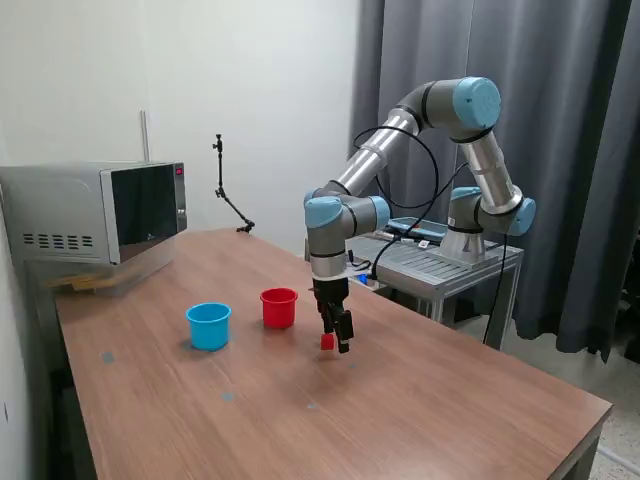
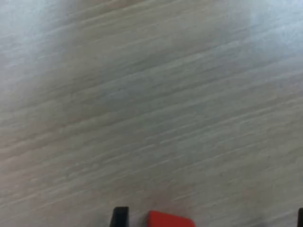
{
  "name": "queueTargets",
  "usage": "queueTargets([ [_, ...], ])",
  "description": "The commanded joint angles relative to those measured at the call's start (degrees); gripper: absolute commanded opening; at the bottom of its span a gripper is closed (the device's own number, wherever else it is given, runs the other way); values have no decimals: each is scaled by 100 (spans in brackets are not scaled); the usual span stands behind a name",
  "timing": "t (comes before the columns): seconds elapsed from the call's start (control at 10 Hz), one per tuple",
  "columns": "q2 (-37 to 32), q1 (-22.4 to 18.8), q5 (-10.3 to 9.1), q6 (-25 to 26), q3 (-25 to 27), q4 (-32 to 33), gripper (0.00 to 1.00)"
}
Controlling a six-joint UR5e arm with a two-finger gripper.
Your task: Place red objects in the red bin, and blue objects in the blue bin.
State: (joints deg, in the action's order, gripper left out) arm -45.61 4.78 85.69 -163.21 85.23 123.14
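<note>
While the gripper (image 1: 335,337) sits low over the table (image 1: 420,400), a red cube (image 1: 326,341) is right at its fingertips.
The fingers aren't actually clamped on it. Red cup (image 1: 279,307) is near, toward the exterior view's left, and the light blue cup (image 1: 209,325) sits further left. Wrist view's blurry, just showing the cube's edge.

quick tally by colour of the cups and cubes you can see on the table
red cup: 1
light blue cup: 1
red cube, at the gripper: 1
dark blue cubes: 0 in view
total: 3
</note>
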Motion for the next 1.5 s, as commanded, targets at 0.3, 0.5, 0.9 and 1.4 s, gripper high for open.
queueTargets([
  [0.3, 0, -39, 0, 131, -6, 9, 100],
  [0.5, 0, -39, 44, 167, -15, 9, 100],
  [0.9, 0, -39, 228, 202, -15, 9, 100],
  [1.4, 0, -21, 272, 404, -6, 0, 100],
])
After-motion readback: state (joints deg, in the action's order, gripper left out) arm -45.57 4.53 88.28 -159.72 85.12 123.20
